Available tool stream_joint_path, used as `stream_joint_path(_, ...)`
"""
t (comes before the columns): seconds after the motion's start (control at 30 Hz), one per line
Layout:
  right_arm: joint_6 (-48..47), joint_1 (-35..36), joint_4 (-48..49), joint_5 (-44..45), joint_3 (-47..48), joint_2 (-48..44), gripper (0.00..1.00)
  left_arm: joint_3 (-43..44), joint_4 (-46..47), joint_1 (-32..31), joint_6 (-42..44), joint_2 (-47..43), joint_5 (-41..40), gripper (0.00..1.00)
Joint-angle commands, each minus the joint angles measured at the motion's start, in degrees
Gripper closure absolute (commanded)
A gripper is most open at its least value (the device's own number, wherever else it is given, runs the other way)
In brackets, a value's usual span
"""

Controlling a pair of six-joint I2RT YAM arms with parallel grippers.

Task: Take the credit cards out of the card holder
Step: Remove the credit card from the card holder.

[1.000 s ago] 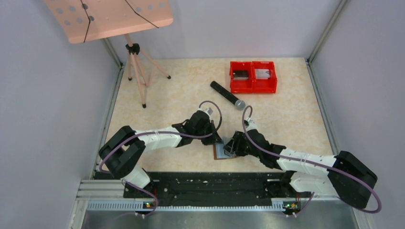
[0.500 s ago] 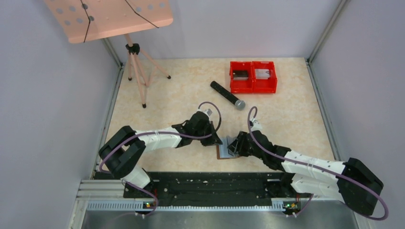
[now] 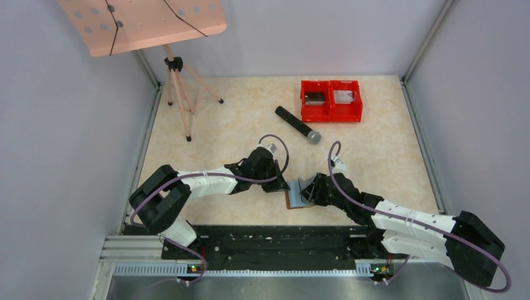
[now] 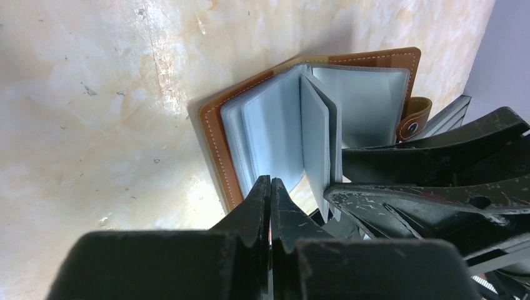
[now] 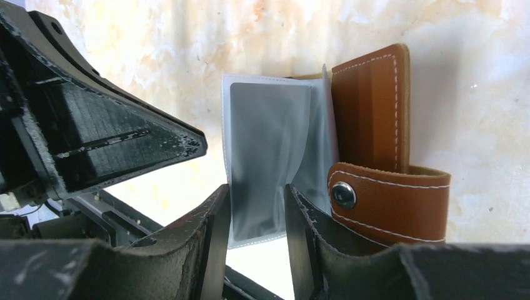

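The brown leather card holder (image 3: 294,201) lies open on the table near the front edge, its grey-blue sleeves fanned up. In the left wrist view, my left gripper (image 4: 270,182) is shut, its tips resting on the near edge of the holder's (image 4: 215,137) sleeves. My left gripper (image 3: 284,185) is at the holder's left, my right gripper (image 3: 305,190) at its right. In the right wrist view, my right gripper (image 5: 256,187) is open with one upright sleeve (image 5: 269,144), dark inside, standing in the gap, beside the snap tab (image 5: 400,200). No bare card shows.
Red twin bins (image 3: 331,100) stand at the back right. A black microphone (image 3: 298,124) lies behind the grippers. A tripod stand (image 3: 178,81) with a pink perforated board (image 3: 144,22) is at the back left. A black rail (image 3: 269,240) runs along the near edge.
The right gripper and the card holder have shifted a little to the right, and the right arm's elbow swung right. The left gripper barely moved, staying at the holder's left edge.
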Motion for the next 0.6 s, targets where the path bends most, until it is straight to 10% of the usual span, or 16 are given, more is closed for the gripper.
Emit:
stream_joint_path(0.0, 0.7, -0.6, 2.4, 0.0, -1.2, -1.3, 0.63, 0.3, 2.7, -0.2, 0.4, -1.0, 0.7, 1.00)
stream_joint_path(0.57, 0.5, -1.3, 3.4, -0.8, -2.2, -2.0, 0.68, 7.4, 4.7, -0.2, 2.0, 3.6, 2.5, 0.75)
